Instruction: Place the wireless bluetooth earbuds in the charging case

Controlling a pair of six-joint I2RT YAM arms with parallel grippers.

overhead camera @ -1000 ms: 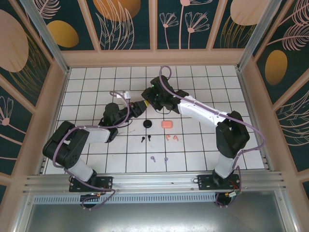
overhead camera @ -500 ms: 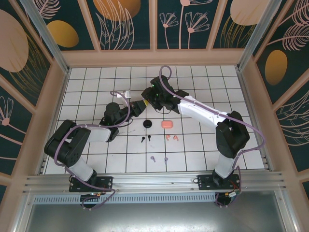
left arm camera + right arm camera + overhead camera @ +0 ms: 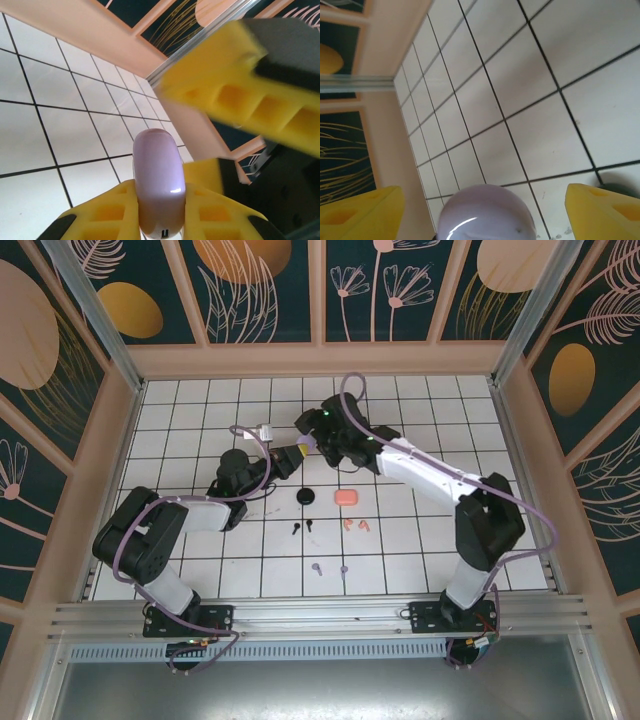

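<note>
White square tiles with dark grid lines cover the table (image 3: pixel 180 570), which is boxed in by peach-framed wall panels (image 3: pixel 260 290) printed with pale plants on dark teal.

Top view: there are three cases. A round black plastic charging case (image 3: pixel 307 497) and a salmon-pink pill-shaped plastic charging case (image 3: pixel 345 497) lie near each other on the middle tiles, not touching. A lilac pebble-shaped plastic charging case (image 3: pixel 306 445) is farther back at the tip of the left gripper (image 3: pixel 296 452), with the right gripper (image 3: pixel 314 436) just beside it. Six tiny short-stemmed plastic earbuds lie on bare tiles nearer the arm bases, outside the cases. They come in pairs: two black earbuds (image 3: pixel 295 530) in front of the black case, two salmon-pink earbuds (image 3: pixel 348 524) in front of the pink case, and two lilac earbuds (image 3: pixel 318 568) nearest the bases. The two cases on the table are too small to tell whether they are open or closed.

Left wrist view: this close-up shows the grip, which the top view does not. The left gripper (image 3: pixel 159 215) is clamped on the lilac case (image 3: pixel 159 180), pinching it between yellow fingers (image 3: pixel 105 212). The case stands on end as a smooth closed shell, with a small port at its lower end, so its inside is hidden. A blurred yellow finger (image 3: pixel 240 95) of the right gripper crosses the upper right, apart from the case.

Right wrist view: the right gripper (image 3: pixel 482 214) is spread wide, with a yellow fingertip (image 3: pixel 360 215) in each lower corner. The rounded end of the lilac case (image 3: pixel 487 212) rises between them, with a gap on each side, touching neither.
</note>
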